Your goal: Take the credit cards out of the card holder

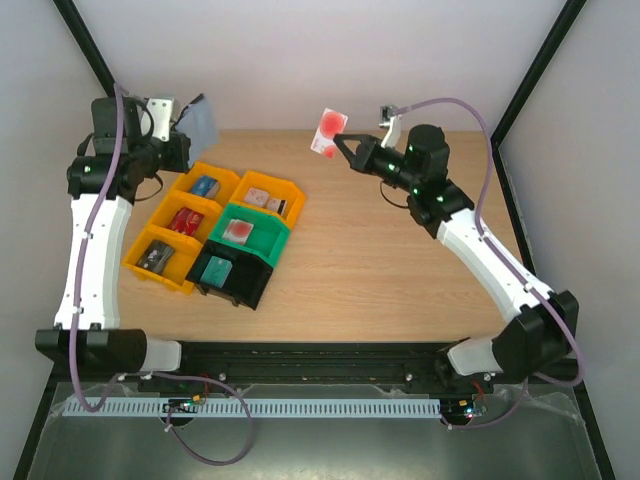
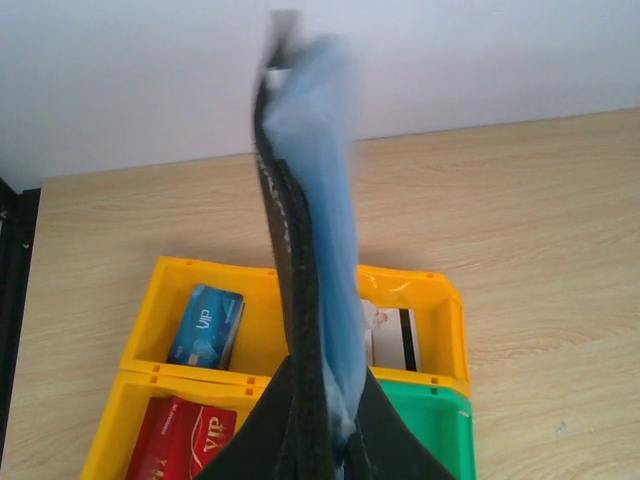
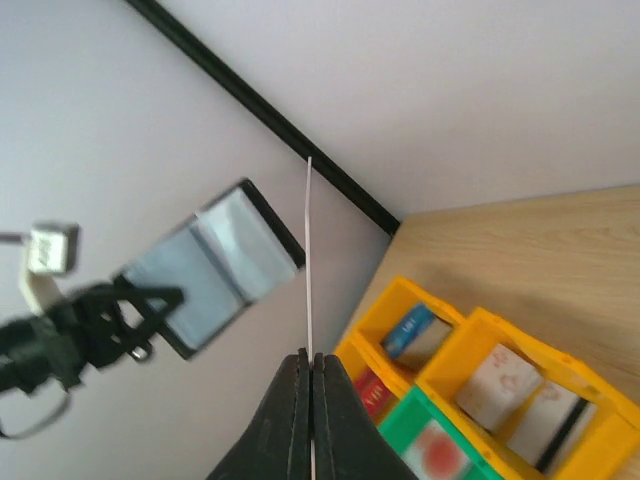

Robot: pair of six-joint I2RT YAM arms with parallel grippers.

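Note:
My left gripper (image 1: 183, 128) is shut on the card holder (image 1: 201, 121), a black wallet with pale blue-grey pocket faces, held open in the air above the yellow bins. In the left wrist view the card holder (image 2: 305, 250) stands edge-on between my fingers. My right gripper (image 1: 342, 143) is shut on a white credit card with red marks (image 1: 329, 131), held up over the back of the table. In the right wrist view the credit card (image 3: 308, 260) is a thin edge-on line between my fingers, and the card holder (image 3: 215, 265) shows to its left.
A cluster of bins sits at the table's left: yellow bins (image 1: 190, 210) with blue and red cards, a yellow bin (image 1: 270, 196) with pale cards, a green bin (image 1: 250, 232) with a red-spotted card, a black bin (image 1: 233, 275) with a teal block.

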